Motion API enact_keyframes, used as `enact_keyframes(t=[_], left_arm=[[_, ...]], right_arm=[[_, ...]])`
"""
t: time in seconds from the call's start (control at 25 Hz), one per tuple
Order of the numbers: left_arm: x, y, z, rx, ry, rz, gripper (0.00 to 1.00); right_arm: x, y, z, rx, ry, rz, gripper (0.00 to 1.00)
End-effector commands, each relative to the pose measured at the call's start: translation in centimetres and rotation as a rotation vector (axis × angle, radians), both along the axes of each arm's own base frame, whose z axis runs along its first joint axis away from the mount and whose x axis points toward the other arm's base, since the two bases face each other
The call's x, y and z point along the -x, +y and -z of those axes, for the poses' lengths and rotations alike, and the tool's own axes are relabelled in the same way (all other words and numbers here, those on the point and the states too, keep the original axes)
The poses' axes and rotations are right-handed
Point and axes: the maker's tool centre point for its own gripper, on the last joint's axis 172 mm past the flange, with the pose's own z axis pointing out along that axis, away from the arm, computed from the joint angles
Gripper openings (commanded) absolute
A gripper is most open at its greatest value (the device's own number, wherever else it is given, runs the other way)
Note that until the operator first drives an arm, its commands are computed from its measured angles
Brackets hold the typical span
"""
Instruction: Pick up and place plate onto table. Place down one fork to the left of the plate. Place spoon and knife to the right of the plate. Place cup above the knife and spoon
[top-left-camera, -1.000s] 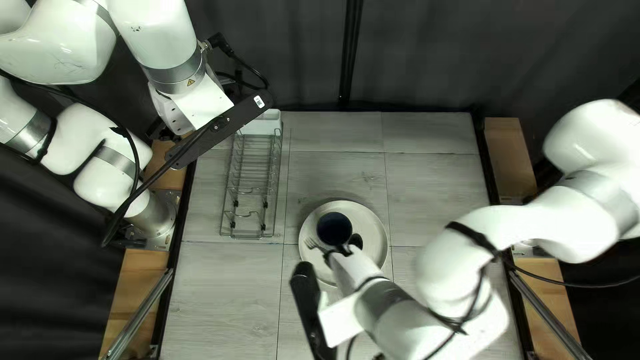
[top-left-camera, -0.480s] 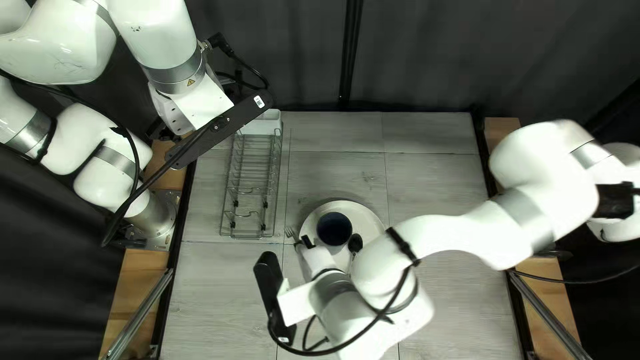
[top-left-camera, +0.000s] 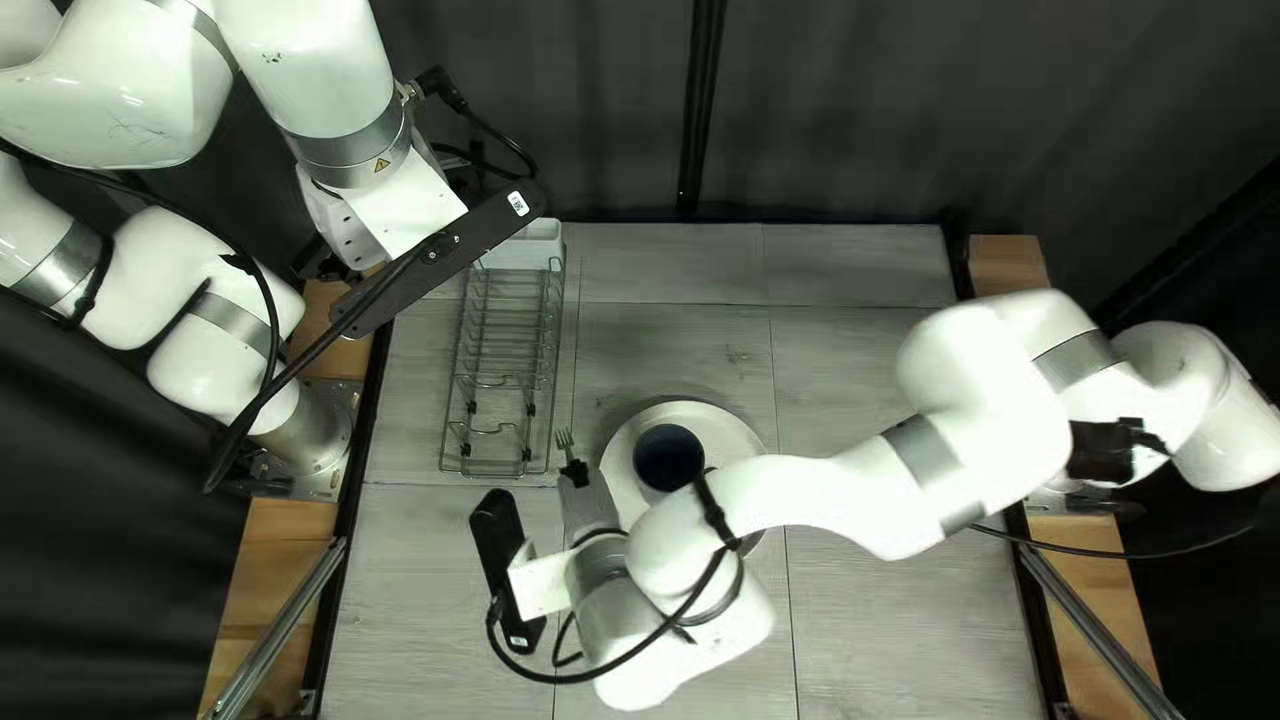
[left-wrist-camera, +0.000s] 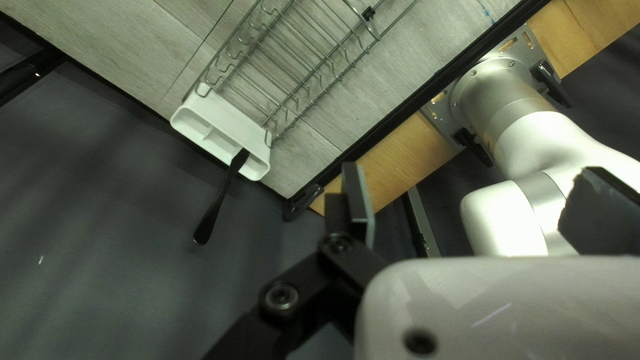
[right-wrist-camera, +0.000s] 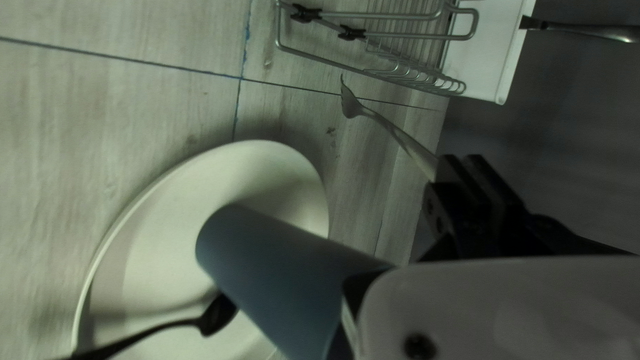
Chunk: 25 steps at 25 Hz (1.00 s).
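My right claw (top-left-camera: 576, 474)'s clamped on the fork (top-left-camera: 564, 440), holding it between the wire rack (top-left-camera: 483, 475) and the plate (top-left-camera: 618, 470). Cup (top-left-camera: 668, 458) and spoon (right-wrist-camera: 219, 315) are both on the plate, btw. Left claw (top-left-camera: 347, 238) hangs up by the worktop (top-left-camera: 867, 387)'s far left corner, fingers (left-wrist-camera: 357, 200) apart.

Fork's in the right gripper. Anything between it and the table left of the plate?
Nothing visible. The fork in the right gripper shows over bare table between the plate and the wire rack. The cup is on the plate, off that path; the rack looks close beside the tines.
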Motion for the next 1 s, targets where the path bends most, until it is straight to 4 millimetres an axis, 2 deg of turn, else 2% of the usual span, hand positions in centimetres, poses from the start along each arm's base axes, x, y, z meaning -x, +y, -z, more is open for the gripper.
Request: enact_keyframes(t=[0.04, 0.2, 0.36, 0.52, 0.64, 0.68, 0.72, 0.76, 0.88, 1.0], left_arm=[[0.0, 0.0, 0.0, 0.0, 0.0, 0.0, 1.0], [0.0, 0.0, 0.0, 0.0, 0.0, 0.0, 1.0], [0.0, 0.0, 0.0, 0.0, 0.0, 0.0, 1.0], [0.0, 0.0, 0.0, 0.0, 0.0, 0.0, 1.0], [0.0, 0.0, 0.0, 0.0, 0.0, 0.0, 1.0], [0.0, 0.0, 0.0, 0.0, 0.0, 0.0, 1.0], [0.0, 0.0, 0.0, 0.0, 0.0, 0.0, 1.0], [0.0, 0.0, 0.0, 0.0, 0.0, 0.0, 1.0], [0.0, 0.0, 0.0, 0.0, 0.0, 0.0, 1.0], [0.0, 0.0, 0.0, 0.0, 0.0, 0.0, 1.0]], right_arm=[[0.6, -1.4, 0.4, 0.015, 0.013, 0.036, 0.0], [0.5, -2.3, 1.0, 0.022, 0.031, 0.076, 0.0], [0.5, -2.4, 1.6, 0.024, 0.037, 0.104, 0.0], [0.1, -3.5, 3.1, 0.014, 0.04, 0.126, 0.0], [0.1, -3.2, 4.0, 0.002, 0.037, 0.134, 0.0], [0.1, -3.1, 4.1, 0.0, 0.037, 0.136, 0.3], [0.1, -2.6, 4.3, -0.005, 0.034, 0.136, 0.84], [0.0, -2.4, 4.3, -0.008, 0.031, 0.135, 1.0], [-0.4, -1.2, 4.0, -0.015, 0.029, 0.128, 1.0], [-0.3, 0.9, 2.4, -0.03, 0.02, 0.109, 1.0]])
